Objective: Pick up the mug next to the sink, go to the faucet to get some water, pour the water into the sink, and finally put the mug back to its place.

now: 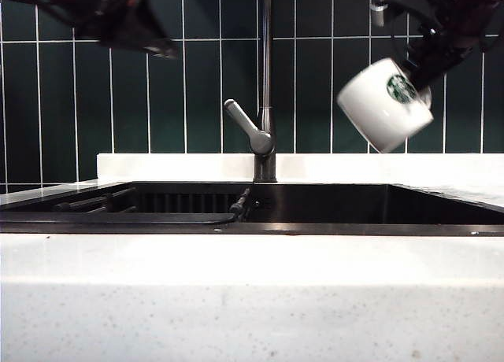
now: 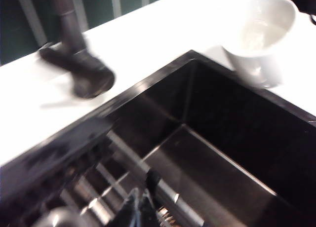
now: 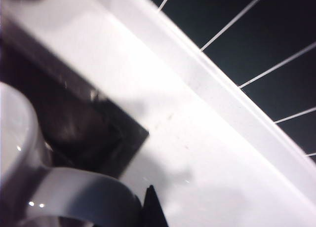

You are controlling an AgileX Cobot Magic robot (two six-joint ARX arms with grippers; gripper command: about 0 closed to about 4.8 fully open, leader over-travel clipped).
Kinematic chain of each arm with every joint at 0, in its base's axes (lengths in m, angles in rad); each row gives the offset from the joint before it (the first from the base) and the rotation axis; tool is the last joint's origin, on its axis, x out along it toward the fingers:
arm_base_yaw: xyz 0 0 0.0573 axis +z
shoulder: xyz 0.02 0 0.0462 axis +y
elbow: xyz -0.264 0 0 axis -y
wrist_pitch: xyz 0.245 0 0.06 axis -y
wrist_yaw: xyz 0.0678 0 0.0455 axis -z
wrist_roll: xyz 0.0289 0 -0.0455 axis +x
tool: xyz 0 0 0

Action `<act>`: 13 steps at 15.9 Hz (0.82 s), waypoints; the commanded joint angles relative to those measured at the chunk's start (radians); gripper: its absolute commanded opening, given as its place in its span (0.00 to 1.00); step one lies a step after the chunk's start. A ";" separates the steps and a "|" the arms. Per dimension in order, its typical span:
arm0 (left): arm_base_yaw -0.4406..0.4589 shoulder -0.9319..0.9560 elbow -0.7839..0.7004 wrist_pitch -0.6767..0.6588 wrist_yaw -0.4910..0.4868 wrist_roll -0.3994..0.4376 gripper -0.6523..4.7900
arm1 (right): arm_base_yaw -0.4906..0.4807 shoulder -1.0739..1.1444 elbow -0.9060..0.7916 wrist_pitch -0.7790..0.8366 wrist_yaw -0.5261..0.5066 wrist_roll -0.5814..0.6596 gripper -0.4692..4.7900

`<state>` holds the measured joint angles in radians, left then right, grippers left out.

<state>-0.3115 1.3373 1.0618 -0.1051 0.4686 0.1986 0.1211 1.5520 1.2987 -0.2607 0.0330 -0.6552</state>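
Observation:
The white mug (image 1: 384, 102) with the green logo hangs tilted in the air above the right end of the sink (image 1: 331, 206). My right gripper (image 1: 424, 72) is shut on its handle from the upper right. In the right wrist view the handle (image 3: 74, 192) curves beside one dark fingertip (image 3: 150, 209), and the mug wall (image 3: 15, 133) is close by. The left wrist view looks into the mug's (image 2: 261, 34) open mouth. My left gripper (image 1: 161, 47) is high at the upper left, away from the faucet (image 1: 267, 63), its fingertips (image 2: 140, 209) shut and empty over the basin.
The faucet's lever (image 1: 244, 122) angles up to the left from its base (image 2: 79, 64). A dark rack of bars (image 1: 102, 201) lies in the sink's left part. White speckled countertop (image 1: 252, 299) runs along the front; dark green tiles (image 1: 331, 94) form the wall behind.

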 commanded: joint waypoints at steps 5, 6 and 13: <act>-0.002 -0.201 -0.180 0.050 -0.072 -0.106 0.11 | 0.003 -0.018 0.011 0.055 -0.001 -0.358 0.09; -0.002 -0.221 -0.186 0.048 -0.072 -0.109 0.11 | 0.003 -0.018 0.010 0.055 0.000 -0.394 0.09; -0.002 -0.261 -0.222 0.042 -0.074 -0.207 0.11 | 0.089 -0.002 0.010 0.105 0.072 -0.764 0.09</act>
<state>-0.3115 1.0847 0.8482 -0.0753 0.3962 0.0010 0.1978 1.5555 1.2930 -0.2466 0.0841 -1.3643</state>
